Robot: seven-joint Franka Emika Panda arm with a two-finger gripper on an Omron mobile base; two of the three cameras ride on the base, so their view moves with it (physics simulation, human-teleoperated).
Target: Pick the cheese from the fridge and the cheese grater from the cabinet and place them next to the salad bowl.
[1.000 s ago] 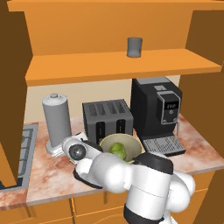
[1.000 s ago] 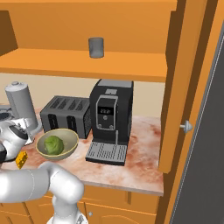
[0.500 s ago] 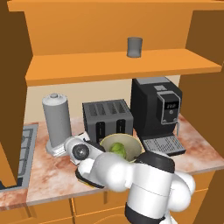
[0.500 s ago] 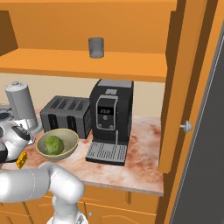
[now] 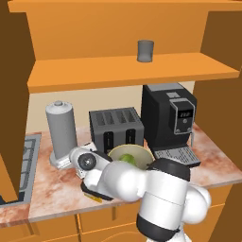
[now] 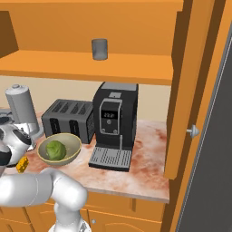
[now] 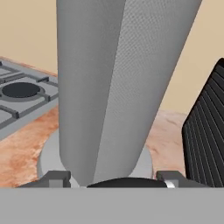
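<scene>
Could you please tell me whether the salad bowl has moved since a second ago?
No; the salad bowl still sits just before the toaster, unchanged.

The glossy white robot arm is built of fat, rounded, smoothly rendered segments, with a dark charcoal band capping the bulky link at the lower right of the left base view. Its white wrist housing, at centre left of that view, carries a round dark grey disc with a pale centre on its side and a black underside. In the right base view, rounded white links run along the lower left edge.
</scene>
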